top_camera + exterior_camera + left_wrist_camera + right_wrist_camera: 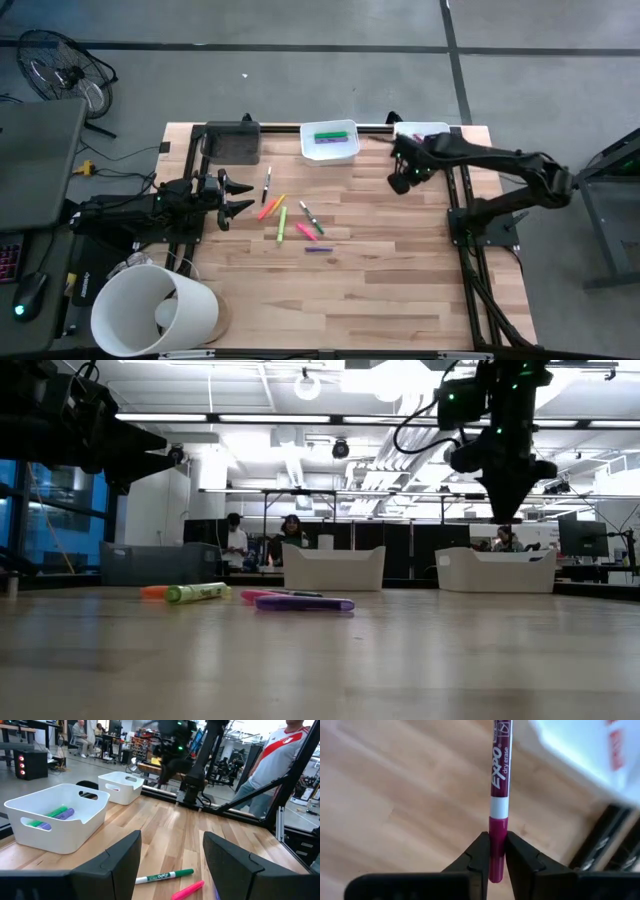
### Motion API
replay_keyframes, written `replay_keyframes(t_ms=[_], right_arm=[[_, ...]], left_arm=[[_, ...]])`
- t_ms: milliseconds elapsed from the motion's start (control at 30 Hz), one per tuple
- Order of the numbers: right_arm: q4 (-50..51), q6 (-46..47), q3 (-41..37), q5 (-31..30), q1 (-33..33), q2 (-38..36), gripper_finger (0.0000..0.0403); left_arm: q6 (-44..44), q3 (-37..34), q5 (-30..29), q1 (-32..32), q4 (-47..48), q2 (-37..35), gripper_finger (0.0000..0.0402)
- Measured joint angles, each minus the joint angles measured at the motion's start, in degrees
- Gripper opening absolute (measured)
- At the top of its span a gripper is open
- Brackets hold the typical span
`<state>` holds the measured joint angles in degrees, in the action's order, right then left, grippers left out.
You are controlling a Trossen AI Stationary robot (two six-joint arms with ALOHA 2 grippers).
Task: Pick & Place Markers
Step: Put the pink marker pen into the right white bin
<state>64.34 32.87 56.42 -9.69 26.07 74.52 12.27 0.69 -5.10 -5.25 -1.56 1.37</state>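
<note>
Pinched between two dark fingers (pixel 517 855), a magenta dry-erase marker (pixel 498 785) stands out straight ahead of the right gripper (pixel 493 851), which clamps its cap end above bare wood with a white tray's corner just beyond the marker's far end. Seen from overhead, the right gripper (pixel 402 181) hangs above the table just short of the right-hand tray (pixel 425 131) at the far edge, while a second white tray (pixel 330 141), well off to the gripper's side, already holds a green and a purple marker. About eight loose markers (pixel 295 222) lie scattered mid-table, well apart from the right gripper and just ahead of the left gripper (pixel 232 197), which waits well above the table's left side with its fingers partly open and nothing between them. From table height, a yellow-green marker (pixel 198 593) and a purple one (pixel 305 603) lie flat in the foreground. The step in hand appears to be the carry to a tray. Doing it well likely means bringing the gripper fully over the tray's open mouth so the marker's whole length clears the rim, lowering close to the floor of the tray, and only then parting the fingers, so the marker drops flat rather than tipping off the wall onto the table.
</note>
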Motion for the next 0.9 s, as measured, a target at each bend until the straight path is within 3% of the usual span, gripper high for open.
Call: replay_keyframes(t_ms=[467,633,900], right_arm=[[-5.2,-28.0,3.2,-12.2,17.9,7.8,0.0041],[-4.7,-32.1,3.2,-17.0,21.0,11.7,0.0054],[-2.5,-36.6,3.2,-17.2,23.0,13.6,0.0049]], left_arm=[[0.0,0.0,0.0,0.0,0.0,0.0,0.0211],[0.0,0.0,0.0,0.0,0.0,0.0,0.0211],[0.0,0.0,0.0,0.0,0.0,0.0,0.0211]])
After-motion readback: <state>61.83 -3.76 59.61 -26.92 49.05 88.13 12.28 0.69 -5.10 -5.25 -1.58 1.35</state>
